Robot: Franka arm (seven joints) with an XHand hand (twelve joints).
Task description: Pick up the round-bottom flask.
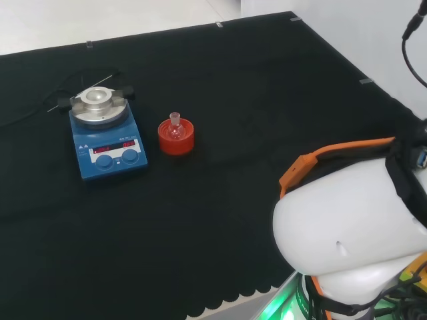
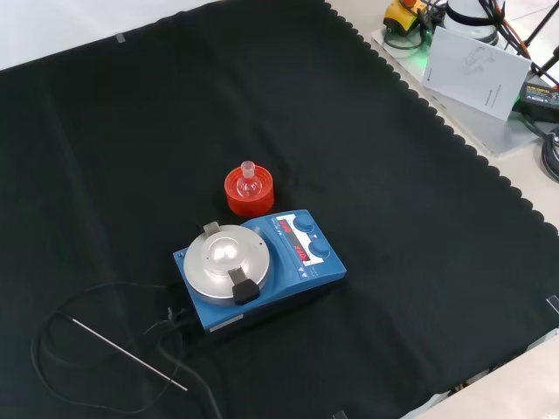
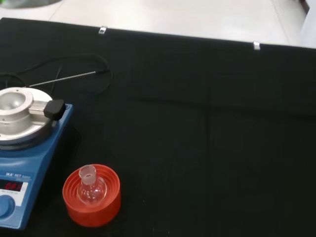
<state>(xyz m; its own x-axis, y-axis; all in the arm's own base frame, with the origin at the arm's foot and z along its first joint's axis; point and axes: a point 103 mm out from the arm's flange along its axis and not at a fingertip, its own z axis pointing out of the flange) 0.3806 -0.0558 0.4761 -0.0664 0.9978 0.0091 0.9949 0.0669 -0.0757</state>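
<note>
A small clear round-bottom flask (image 1: 175,128) sits upright in a red ribbed ring stand (image 1: 176,138) on the black cloth, just right of a blue hotplate in the head view. In the front view the flask (image 2: 249,179) and its stand (image 2: 249,194) lie just beyond the hotplate. The wrist view has the flask (image 3: 91,187) in the stand (image 3: 93,196) at the lower left, beside the hotplate.
A blue hotplate stirrer (image 1: 105,137) with a round metal top stands beside the stand, also in the front view (image 2: 256,266) and the wrist view (image 3: 22,148). Its thin metal probe (image 2: 127,353) and black cable lie on the cloth. The arm's white link (image 1: 350,227) rises at the head view's lower right.
</note>
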